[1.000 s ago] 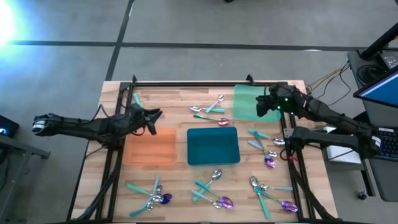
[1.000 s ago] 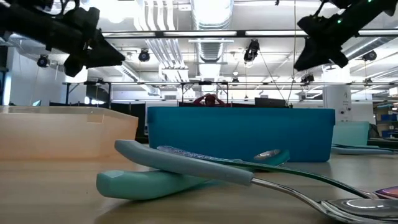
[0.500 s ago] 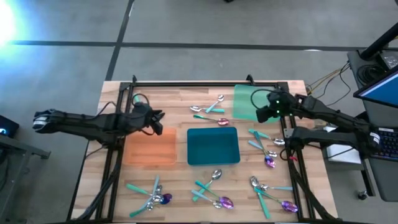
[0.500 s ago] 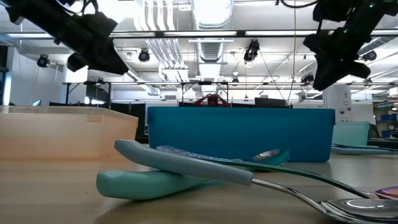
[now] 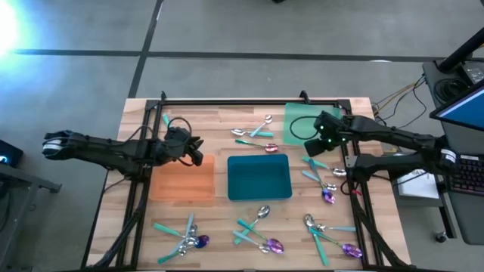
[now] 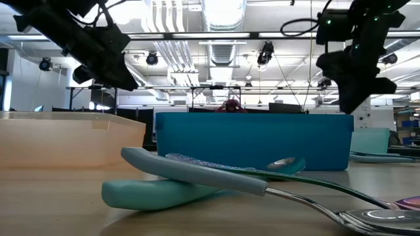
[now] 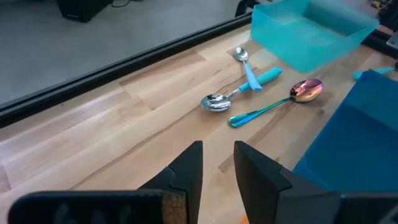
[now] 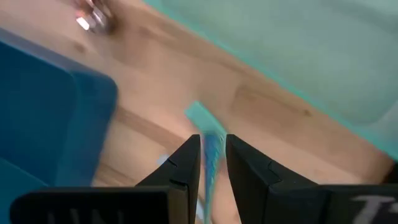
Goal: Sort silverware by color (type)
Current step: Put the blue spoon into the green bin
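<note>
The silverware lies on the wooden table in five loose clusters: one at the far middle, one at the right edge beside the teal tray, and three along the near edge, plus at least one teal-handled piece at the far left, partly hidden by the left arm. An exact count of pieces cannot be made from above. Most have teal-green handles and shiny silver heads; a few are iridescent purple-blue. The far cluster holds three spoons. A teal-handled spoon lies nearly crosswise with its bowl to the left. A smaller one lies slanted with its bowl toward the far edge. The iridescent spoon lies crosswise with its bowl to the right. Pieces in the other clusters cross one another at mixed angles. There are three trays, the other two being an orange tray and a green tray. The left gripper hovers above the orange tray's far edge, fingers slightly apart and empty. The right gripper hangs by the green tray's near corner, fingers also narrowly parted, holding nothing.
</note>
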{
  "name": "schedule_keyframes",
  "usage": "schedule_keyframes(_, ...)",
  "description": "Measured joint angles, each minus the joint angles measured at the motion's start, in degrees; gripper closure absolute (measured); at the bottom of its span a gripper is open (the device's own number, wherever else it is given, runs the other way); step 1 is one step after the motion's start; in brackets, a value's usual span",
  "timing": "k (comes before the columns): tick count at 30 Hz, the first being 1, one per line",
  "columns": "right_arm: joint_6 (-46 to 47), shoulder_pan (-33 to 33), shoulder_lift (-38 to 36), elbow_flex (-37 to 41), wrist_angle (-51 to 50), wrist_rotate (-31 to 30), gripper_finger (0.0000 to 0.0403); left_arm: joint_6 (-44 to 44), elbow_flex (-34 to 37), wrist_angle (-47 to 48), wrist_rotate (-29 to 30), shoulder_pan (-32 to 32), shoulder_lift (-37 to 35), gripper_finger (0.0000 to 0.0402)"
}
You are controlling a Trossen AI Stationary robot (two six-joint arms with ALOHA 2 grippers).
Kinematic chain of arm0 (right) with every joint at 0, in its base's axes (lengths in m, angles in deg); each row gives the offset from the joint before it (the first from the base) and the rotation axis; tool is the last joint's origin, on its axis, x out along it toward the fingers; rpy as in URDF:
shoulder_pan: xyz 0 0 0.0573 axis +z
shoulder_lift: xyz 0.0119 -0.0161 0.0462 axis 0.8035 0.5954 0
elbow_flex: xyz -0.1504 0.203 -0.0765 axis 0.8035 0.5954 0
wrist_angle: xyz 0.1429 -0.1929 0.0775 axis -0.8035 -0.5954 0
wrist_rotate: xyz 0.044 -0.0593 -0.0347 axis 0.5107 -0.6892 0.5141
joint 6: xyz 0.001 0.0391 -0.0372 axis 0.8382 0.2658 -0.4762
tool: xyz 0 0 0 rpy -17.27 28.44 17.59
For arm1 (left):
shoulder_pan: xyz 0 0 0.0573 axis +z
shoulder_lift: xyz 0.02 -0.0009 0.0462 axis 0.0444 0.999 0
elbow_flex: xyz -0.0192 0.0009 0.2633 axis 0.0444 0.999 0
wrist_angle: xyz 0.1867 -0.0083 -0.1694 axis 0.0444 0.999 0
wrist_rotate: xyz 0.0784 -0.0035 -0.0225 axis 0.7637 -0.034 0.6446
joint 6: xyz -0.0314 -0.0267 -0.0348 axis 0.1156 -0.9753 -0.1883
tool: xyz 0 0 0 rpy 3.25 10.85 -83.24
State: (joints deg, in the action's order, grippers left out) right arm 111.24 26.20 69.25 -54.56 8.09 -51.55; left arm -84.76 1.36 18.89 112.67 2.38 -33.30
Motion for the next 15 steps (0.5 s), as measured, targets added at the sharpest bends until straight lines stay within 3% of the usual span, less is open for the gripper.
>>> schedule_keyframes(8, 4.26, 5.03, 5.15, 0.06, -3.33, 2.77, 0.0335, 0.01, 0.02, -0.01, 0.0, 0.0, 0.24, 0.0326)
schedule_keyframes(15, 9.15, 12.24, 9.76, 0.06, -3.04, 1.2, 0.0335, 0.44, 0.04, 0.04, 0.0, 0.0, 0.27, 0.0326)
